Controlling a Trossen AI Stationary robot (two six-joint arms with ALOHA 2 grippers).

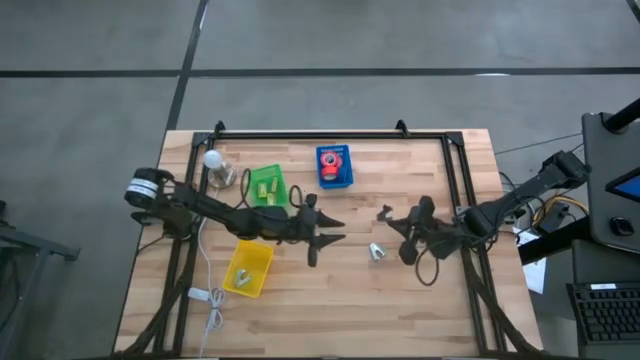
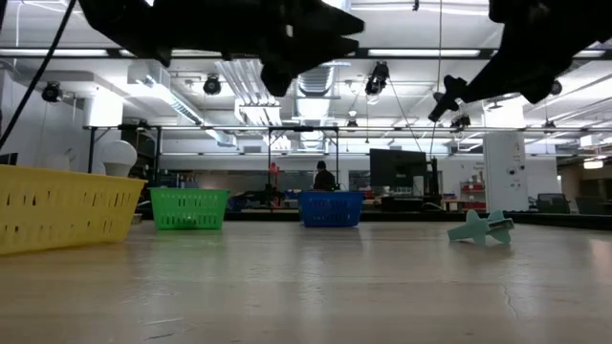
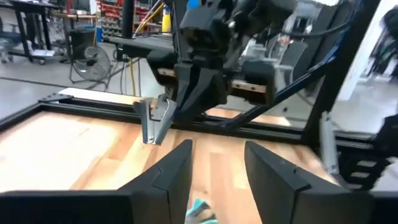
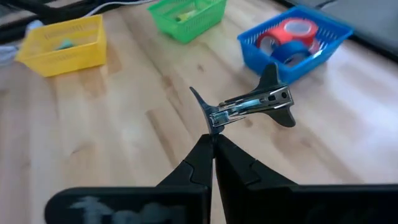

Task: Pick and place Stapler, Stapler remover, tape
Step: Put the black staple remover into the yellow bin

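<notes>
My right gripper (image 4: 213, 142) is shut on a black-handled metal staple remover (image 4: 249, 106) and hangs above the table right of centre (image 1: 395, 220). A second, pale teal staple remover (image 1: 377, 251) lies on the wood just near of it, also showing in the low view (image 2: 483, 227). My left gripper (image 3: 217, 168) is open and holds nothing; it hovers mid-table (image 1: 322, 238), pointing at the right gripper. Red and blue tape rolls (image 4: 289, 34) lie in the blue bin (image 1: 334, 181). My right gripper pinches the staple remover between its two fingertips at the metal end (image 4: 214, 122). The fingers come in slanting downward from the table's right. The remover sticks out past the fingertips, black handles (image 4: 272, 78) farthest out, and it is lifted clear of the table.
A green bin (image 1: 267, 185) with small yellowish items stands left of the blue one. A yellow bin (image 1: 248, 268) holding a teal item is nearer, on the left. A white bulb (image 1: 213, 160) and a cable (image 1: 205, 290) lie along the left side. Bare wood shows between the bins and the right rail.
</notes>
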